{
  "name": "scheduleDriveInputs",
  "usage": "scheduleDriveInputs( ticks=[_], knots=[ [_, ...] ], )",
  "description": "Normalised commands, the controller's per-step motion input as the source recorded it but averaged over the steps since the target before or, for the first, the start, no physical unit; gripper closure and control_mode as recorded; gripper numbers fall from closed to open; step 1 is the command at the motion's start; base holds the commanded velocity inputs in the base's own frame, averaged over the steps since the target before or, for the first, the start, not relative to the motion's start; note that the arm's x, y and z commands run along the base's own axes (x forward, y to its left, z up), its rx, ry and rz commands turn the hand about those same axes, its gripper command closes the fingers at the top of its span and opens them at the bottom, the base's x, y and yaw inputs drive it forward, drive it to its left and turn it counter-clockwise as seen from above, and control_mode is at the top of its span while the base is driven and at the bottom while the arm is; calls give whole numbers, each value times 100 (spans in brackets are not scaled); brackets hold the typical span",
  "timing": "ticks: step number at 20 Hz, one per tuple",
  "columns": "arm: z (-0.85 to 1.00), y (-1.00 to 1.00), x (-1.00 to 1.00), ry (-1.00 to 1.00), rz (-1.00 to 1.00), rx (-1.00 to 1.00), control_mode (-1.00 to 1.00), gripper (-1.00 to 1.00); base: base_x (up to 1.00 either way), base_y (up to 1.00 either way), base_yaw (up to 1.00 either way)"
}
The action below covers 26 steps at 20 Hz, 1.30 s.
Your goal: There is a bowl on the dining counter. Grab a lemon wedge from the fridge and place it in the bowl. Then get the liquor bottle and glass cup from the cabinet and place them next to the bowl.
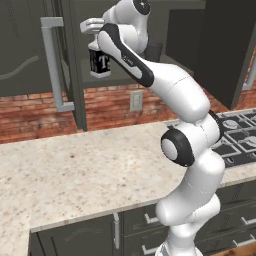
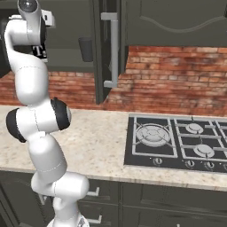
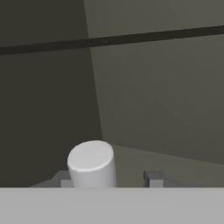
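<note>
One liquor bottle (image 1: pixel 100 64) in open cabinet (image 1: pixel 75 100), one dark cup (image 2: pixel 85 48) beside. Gripper (image 3: pixel 107 179) fingers straddle bottle cap, clamp unclear.

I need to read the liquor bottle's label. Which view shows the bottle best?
The left base view: the liquor bottle shows its dark body and white lettering below the hand. The hand view gives just its pale cap; the right base view, a sliver behind the arm.
</note>
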Motion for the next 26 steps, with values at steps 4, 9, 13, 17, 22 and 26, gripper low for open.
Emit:
scheduleDriveInputs(
  ticks=[4,9,13,17,22,26],
  knots=[
    [0,0,0,0,0,0,-100,100,0,0,0],
    [1,0,-13,-5,0,0,-100,100,0,0,0],
    [11,-8,-89,-18,0,0,-100,100,0,0,0],
    [13,-38,-100,-19,0,0,-100,100,0,0,0],
    [1,-65,-100,-4,0,0,-100,100,0,0,0],
    [-18,-62,-100,3,-2,0,-100,100,0,0,0]
  ],
)
